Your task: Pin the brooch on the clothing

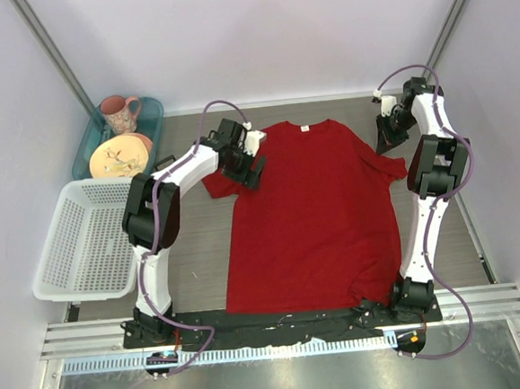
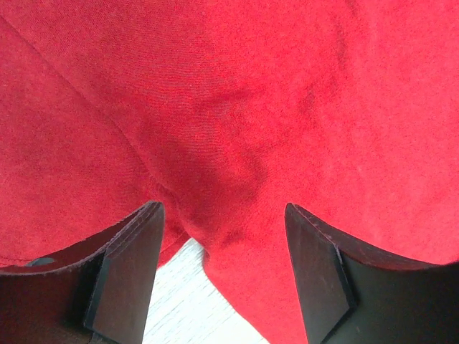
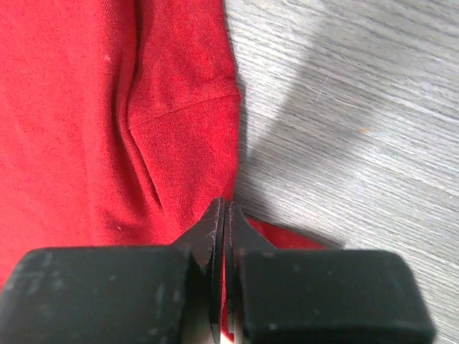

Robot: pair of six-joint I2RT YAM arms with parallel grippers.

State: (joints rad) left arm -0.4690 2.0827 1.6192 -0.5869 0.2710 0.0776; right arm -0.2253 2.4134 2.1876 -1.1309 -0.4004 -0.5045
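Observation:
The clothing, a bright red T-shirt (image 1: 311, 217), lies flat on the table with its white neck label (image 1: 306, 128) at the far end. My left gripper (image 1: 251, 170) is open just above the shirt's left sleeve and shoulder. In the left wrist view (image 2: 222, 215) its jaws straddle red cloth (image 2: 251, 107) and a patch of bare table. My right gripper (image 1: 384, 140) is at the right sleeve. In the right wrist view (image 3: 224, 204) it is shut, with a thin strip of the sleeve's edge (image 3: 186, 136) between the jaws. The brooch is not in view.
A teal tray (image 1: 150, 113) at the far left holds a pink mug (image 1: 120, 113) and a patterned plate (image 1: 120, 157). A white mesh basket (image 1: 88, 240) stands left of the left arm. Walls enclose the grey table (image 1: 193, 254).

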